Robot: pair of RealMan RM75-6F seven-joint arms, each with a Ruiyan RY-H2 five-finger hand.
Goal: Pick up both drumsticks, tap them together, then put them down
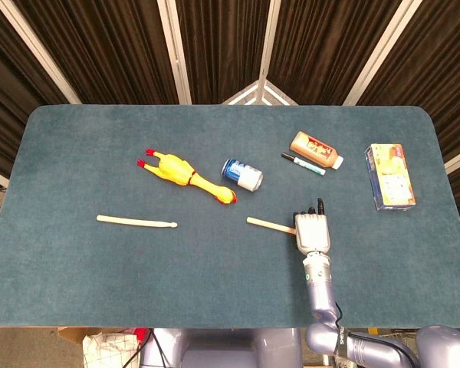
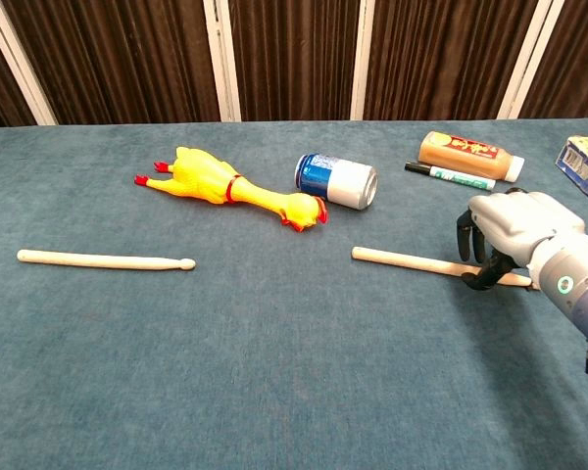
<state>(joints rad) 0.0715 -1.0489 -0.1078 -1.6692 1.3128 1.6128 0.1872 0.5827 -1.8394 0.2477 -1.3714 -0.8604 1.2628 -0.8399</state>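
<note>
Right hand point(image 2: 514, 235) fingers point(image 2: 478, 257) curl around the near drumstick's point(image 2: 412, 261) right end, not clearly gripping; its shaft runs leftward along the bench point(image 2: 274, 372).

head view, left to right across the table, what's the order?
left drumstick → rubber chicken → blue can → right drumstick → right hand (on that stick's right end) → boxed snack pack. Marker and orange-brown bottle overlap the hand's span, so left out.
</note>
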